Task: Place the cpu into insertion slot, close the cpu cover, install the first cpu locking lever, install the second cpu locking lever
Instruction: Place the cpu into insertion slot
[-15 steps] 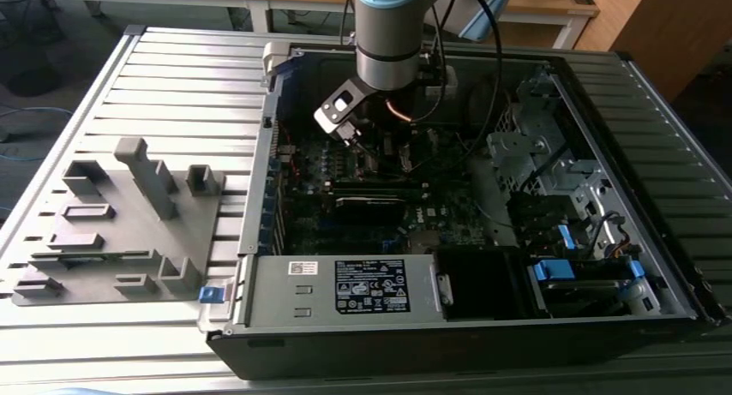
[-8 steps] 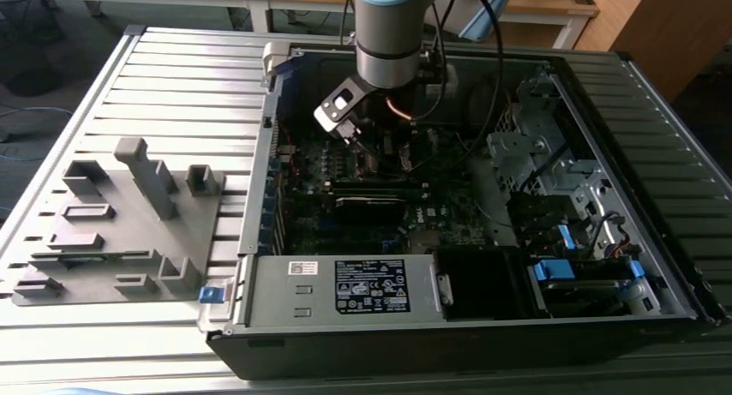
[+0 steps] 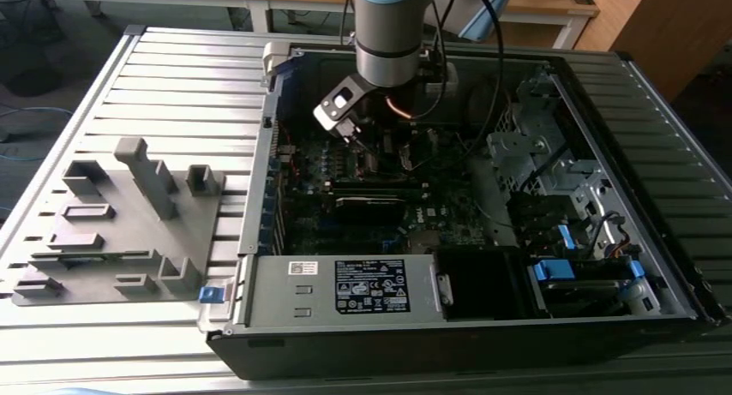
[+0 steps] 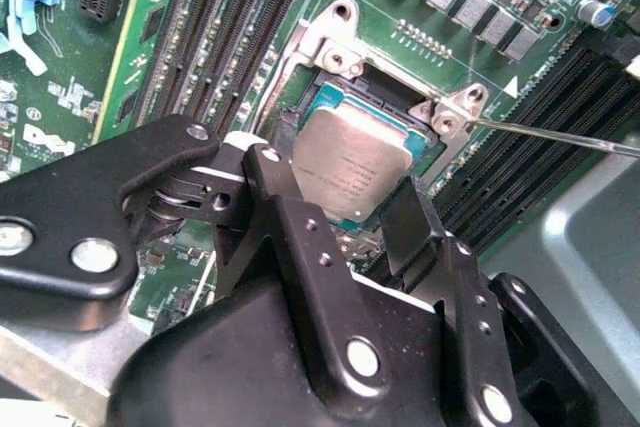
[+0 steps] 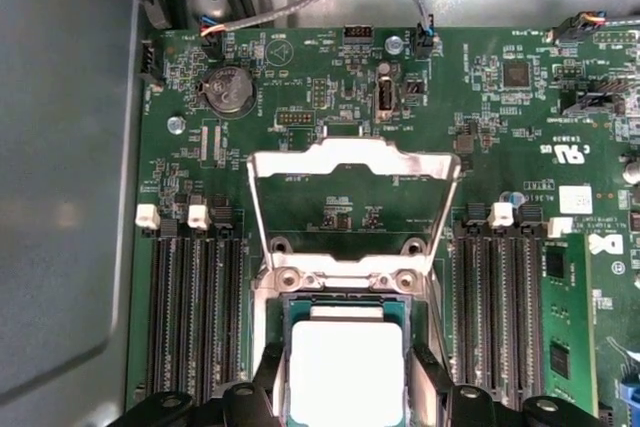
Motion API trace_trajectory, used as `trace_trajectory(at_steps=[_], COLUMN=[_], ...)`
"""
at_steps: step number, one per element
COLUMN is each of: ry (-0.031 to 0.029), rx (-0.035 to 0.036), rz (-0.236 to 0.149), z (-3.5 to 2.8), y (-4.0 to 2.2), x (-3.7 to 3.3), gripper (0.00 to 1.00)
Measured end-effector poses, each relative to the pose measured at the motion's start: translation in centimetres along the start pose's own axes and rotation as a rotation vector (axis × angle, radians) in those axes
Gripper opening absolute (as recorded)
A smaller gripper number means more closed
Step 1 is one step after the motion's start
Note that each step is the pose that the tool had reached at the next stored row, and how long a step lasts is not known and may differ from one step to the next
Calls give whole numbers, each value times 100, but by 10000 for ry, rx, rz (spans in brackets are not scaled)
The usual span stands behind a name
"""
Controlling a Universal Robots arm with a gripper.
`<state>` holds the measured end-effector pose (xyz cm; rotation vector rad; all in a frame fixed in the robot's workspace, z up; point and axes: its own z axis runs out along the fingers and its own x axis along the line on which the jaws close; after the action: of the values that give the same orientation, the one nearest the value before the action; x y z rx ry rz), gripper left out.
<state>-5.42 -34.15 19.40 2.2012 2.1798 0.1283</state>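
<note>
jaws astride cpu (image 5: 347, 372), cover (image 5: 350, 209) raised

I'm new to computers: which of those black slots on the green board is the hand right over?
The square insertion slot with the silver cpu in it; the long memory slots flank it.

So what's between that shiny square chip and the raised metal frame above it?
In the first wrist view, the silver hinge bracket with its screws sits between the chip and the raised frame. The gripper's black fingers flank the chip.
</note>
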Motion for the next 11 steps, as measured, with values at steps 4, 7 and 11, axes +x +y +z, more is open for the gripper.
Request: trace_trajectory(at_steps=[4,7,11], ry=[45,93,101], rx=[2,2,1], rz=[11,22,24], z=[-1,0,0], y=[-12,-27,-32], x=[1,4,5], gripper=[60,60,60])
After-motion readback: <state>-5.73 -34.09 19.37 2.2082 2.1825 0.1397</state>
